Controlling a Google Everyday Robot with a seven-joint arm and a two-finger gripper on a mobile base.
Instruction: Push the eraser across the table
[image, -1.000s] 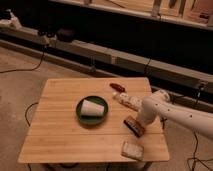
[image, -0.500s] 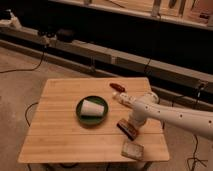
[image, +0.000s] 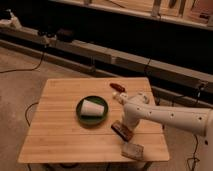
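Note:
The eraser (image: 122, 130), a small dark block with an orange-brown edge, lies on the light wooden table (image: 60, 135) to the right of the middle, near the front. My gripper (image: 127, 122) comes in from the right on a white arm (image: 170, 117) and sits right over the eraser's far right end, touching or nearly touching it. The arm hides the gripper's tips.
A green plate (image: 92, 111) holding a pale block sits at the table's centre, left of the eraser. A pale speckled packet (image: 132, 150) lies at the front right edge. A small red-brown object (image: 117, 87) lies near the back edge. Cables run on the floor.
The arm has swung left and forward. The eraser has slid left and toward the front of the table, ahead of the gripper.

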